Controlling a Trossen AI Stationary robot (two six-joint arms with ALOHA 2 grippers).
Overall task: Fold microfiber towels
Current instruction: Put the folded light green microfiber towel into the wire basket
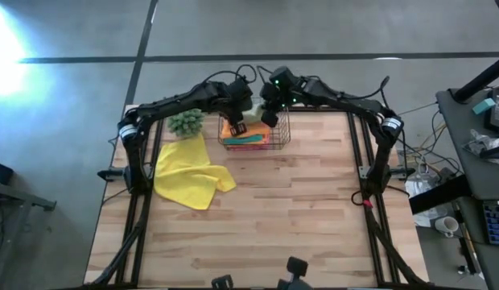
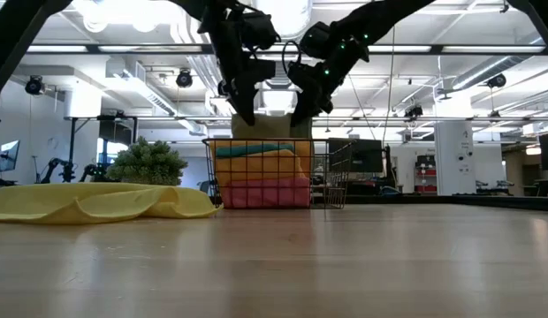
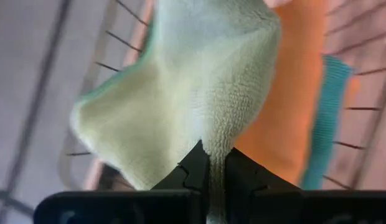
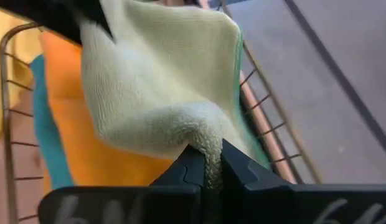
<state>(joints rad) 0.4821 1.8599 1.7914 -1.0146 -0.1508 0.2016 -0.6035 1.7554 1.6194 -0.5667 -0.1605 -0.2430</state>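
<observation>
Two hands, left hand (image 3: 210, 168) and right hand (image 4: 204, 163), pinch our sage towel (image 3: 199, 81) above the basket (image 1: 280, 138) at twelve o'clock on the desk (image 1: 298, 209). Soft, light, limp; we judge corners grip best.

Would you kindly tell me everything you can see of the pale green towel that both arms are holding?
The pale green towel is a soft, fuzzy microfiber cloth with a thin teal edge. It hangs bunched and creased just above the wire basket at the table's far edge, over the orange towel and other cloths stacked inside. The left gripper pinches one fold between its shut fingers, and the right gripper pinches another the same way, so the cloth spans between them. From table height only a small part shows between the arms.
</observation>
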